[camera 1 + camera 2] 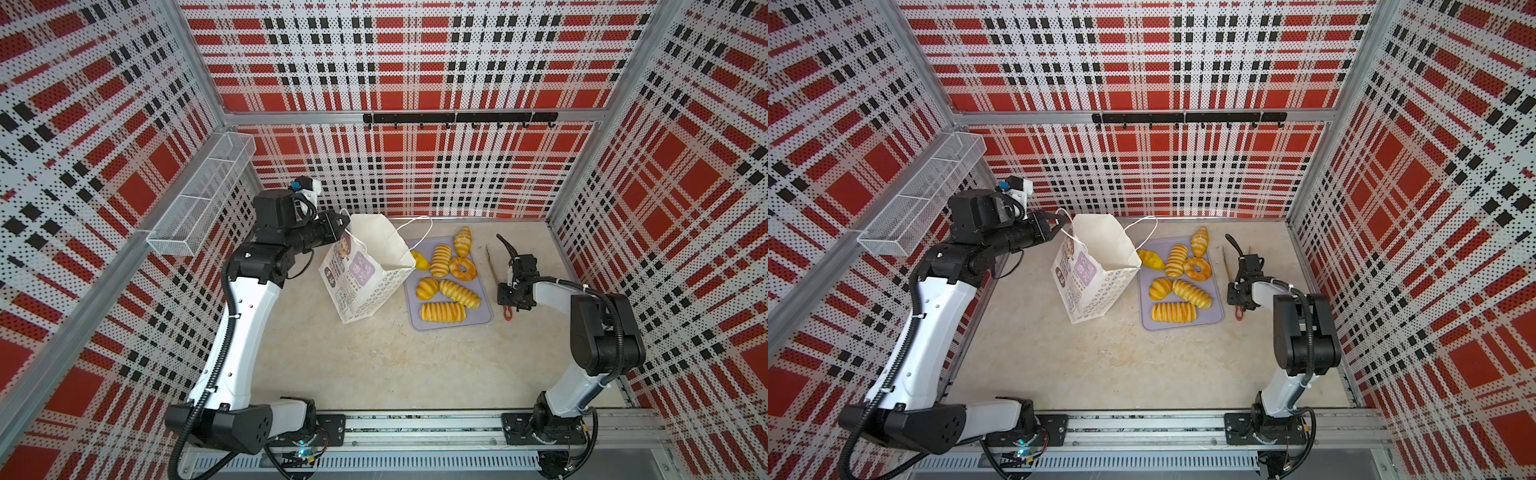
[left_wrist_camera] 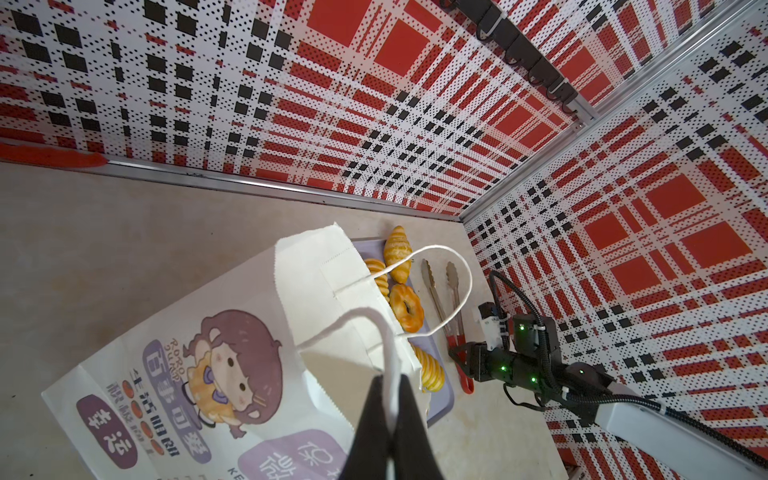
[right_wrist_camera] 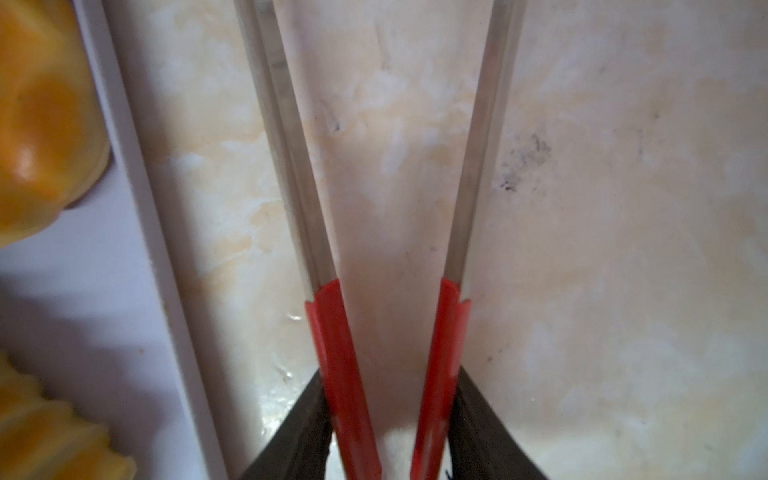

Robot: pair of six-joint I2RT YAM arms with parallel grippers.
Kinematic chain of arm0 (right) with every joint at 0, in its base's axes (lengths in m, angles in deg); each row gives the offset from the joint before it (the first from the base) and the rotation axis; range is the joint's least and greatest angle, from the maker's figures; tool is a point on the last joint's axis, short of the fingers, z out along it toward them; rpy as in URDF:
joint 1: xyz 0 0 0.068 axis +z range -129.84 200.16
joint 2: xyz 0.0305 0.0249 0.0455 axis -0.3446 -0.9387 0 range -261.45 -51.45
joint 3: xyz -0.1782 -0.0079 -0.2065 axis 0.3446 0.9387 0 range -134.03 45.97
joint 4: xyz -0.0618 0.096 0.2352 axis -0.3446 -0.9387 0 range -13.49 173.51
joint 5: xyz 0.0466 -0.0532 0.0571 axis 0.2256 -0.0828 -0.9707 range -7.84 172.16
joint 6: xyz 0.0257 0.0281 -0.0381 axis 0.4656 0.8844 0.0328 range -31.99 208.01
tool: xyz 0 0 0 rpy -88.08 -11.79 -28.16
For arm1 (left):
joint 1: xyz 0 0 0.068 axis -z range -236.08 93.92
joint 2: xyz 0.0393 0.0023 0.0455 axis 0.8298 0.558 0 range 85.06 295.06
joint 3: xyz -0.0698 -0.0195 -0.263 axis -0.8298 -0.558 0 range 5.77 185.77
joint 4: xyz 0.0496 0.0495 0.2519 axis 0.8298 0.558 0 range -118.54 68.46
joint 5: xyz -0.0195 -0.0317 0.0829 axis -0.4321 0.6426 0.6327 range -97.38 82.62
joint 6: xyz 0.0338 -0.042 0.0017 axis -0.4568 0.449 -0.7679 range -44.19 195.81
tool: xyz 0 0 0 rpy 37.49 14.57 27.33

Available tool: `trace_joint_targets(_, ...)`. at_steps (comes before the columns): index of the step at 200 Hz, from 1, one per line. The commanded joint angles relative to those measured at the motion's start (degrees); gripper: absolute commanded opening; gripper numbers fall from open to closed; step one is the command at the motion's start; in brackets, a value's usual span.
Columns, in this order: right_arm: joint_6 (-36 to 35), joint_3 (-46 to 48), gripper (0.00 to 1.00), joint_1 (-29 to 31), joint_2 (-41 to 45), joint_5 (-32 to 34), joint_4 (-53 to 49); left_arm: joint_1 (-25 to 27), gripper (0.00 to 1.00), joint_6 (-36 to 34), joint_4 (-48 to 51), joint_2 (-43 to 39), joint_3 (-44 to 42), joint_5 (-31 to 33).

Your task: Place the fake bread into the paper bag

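Observation:
The paper bag (image 1: pixel 365 274) (image 1: pixel 1096 270) (image 2: pixel 208 374) stands tilted on the table, mouth open upward. My left gripper (image 1: pixel 340 226) (image 1: pixel 1059 226) (image 2: pixel 390 384) is shut on its near white cord handle (image 2: pixel 390 353). Several fake bread pieces lie on the lilac tray (image 1: pixel 484 316) (image 1: pixel 1217 322) right of the bag: a croissant (image 1: pixel 462 241), a ring donut (image 1: pixel 462 269) (image 2: pixel 407 307), ridged loaves (image 1: pixel 442 312) (image 1: pixel 1173 311). One piece (image 1: pixel 420 260) is partly hidden behind the bag. My right gripper (image 1: pixel 503 301) (image 1: pixel 1234 297) (image 3: pixel 390 415) is part open around the red handles of the tongs (image 1: pixel 491 266) (image 3: pixel 332 332), right of the tray.
A wire mesh basket (image 1: pixel 199 199) hangs on the left wall close to my left arm. A black hook rail (image 1: pixel 457 118) runs along the back wall. The tray's rim (image 3: pixel 137 208) lies just beside the tongs. Plaid walls close in three sides.

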Motion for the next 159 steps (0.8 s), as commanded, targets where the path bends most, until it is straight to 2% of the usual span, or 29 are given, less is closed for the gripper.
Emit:
trace_joint_targets(1, -0.5, 0.8, 0.45, 0.7, -0.9, 1.5, 0.1, -0.4, 0.0, -0.4, -1.0, -1.4, -0.5, -0.3)
trace_joint_targets(24, -0.2, 0.6, 0.36, 0.8, 0.6, 1.3, -0.4, -0.5, 0.0, -0.9, -1.7, -1.2, -0.9, 0.1)
trace_joint_targets(45, 1.2, 0.8, 0.33, 0.8, 5.1, 0.3, -1.2, -0.5, 0.0, -1.9, -2.5, -1.4, -1.1, 2.2)
trace_joint_targets(61, 2.5, 1.1, 0.32, 0.8, 9.0, -1.2, -2.1, -0.5, 0.0, -2.6, -3.4, -1.6, -1.4, 3.8)
trace_joint_targets(101, 5.1, 2.1, 0.29, 0.8, 18.0, -5.5, -5.4, -0.7, 0.0, -2.6, -5.1, -1.3, -1.2, 2.7)
trace_joint_targets(159, 5.9, 5.6, 0.27, 0.7, 29.9, -9.1, -8.7, -0.7, 0.0, -1.3, -10.1, -6.5, -8.7, 1.0)
